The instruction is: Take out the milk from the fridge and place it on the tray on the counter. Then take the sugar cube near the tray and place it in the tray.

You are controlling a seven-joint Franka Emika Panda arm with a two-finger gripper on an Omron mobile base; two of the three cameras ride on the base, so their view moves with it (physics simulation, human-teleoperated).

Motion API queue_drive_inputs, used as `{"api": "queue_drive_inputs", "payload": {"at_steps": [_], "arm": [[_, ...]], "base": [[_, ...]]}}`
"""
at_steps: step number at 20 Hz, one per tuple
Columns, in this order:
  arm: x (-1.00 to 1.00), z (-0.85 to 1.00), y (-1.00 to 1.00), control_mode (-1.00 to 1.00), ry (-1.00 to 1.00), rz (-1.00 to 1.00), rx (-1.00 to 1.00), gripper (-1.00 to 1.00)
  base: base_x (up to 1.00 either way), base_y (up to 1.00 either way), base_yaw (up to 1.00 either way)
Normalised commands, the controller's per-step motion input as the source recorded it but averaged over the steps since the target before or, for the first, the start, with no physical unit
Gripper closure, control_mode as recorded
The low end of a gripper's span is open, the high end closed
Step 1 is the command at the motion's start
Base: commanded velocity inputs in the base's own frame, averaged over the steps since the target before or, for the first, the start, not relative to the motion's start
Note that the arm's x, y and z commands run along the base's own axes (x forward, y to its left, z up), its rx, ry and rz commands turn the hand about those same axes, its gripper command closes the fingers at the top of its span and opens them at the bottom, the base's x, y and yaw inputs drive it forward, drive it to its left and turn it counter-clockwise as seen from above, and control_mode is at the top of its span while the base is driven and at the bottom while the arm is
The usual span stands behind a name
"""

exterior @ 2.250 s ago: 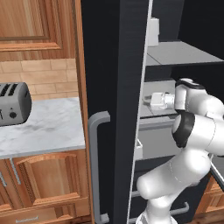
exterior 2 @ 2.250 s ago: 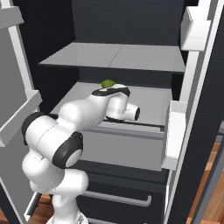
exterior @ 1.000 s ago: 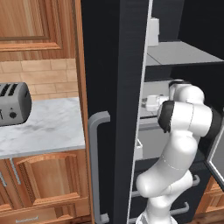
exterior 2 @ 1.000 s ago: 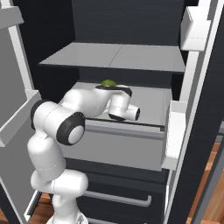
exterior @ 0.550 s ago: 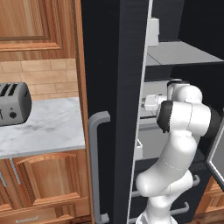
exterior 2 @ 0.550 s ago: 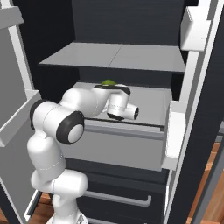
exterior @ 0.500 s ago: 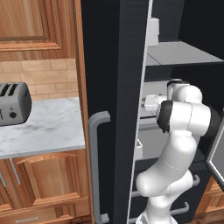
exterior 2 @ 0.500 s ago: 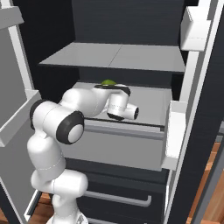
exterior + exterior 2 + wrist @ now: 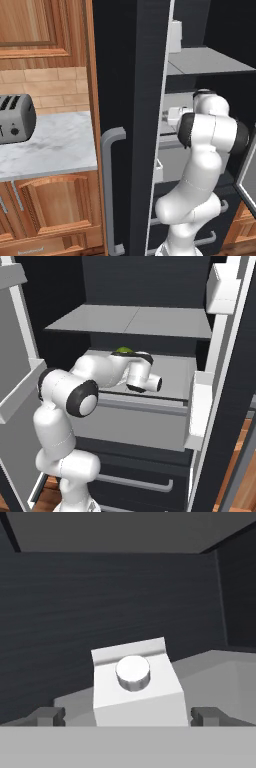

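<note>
Inside the fridge (image 9: 150,321), at twelve o'clock from our hand, the milk (image 9: 136,684) sits on the middle shelf, framed between our gripper (image 9: 128,716) tips, which stand apart at nine and three o'clock. Over the past two seconds our elbow has swung up and the wrist has settled, barely shifting lately. We judge we are lined up, and closing on the carton comes next.

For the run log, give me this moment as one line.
phase: reach | gripper: open, straddling milk | milk: upright on fridge shelf | grasp: not yet
</note>
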Motion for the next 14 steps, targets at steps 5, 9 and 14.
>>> {"api": "queue_drive_inputs", "payload": {"at_steps": [5, 9, 14], "arm": [[0.20, 0.00, 0.07, -1.00, 0.00, 0.10, 0.00, -1.00], [0.04, 0.00, 0.16, -1.00, 0.00, 0.12, -0.03, -1.00], [-0.11, 0.00, 0.23, -1.00, -0.01, 0.03, -0.02, -1.00]], "base": [[0.00, 0.00, 0.00], [0.00, 0.00, 0.00], [0.00, 0.00, 0.00]]}}
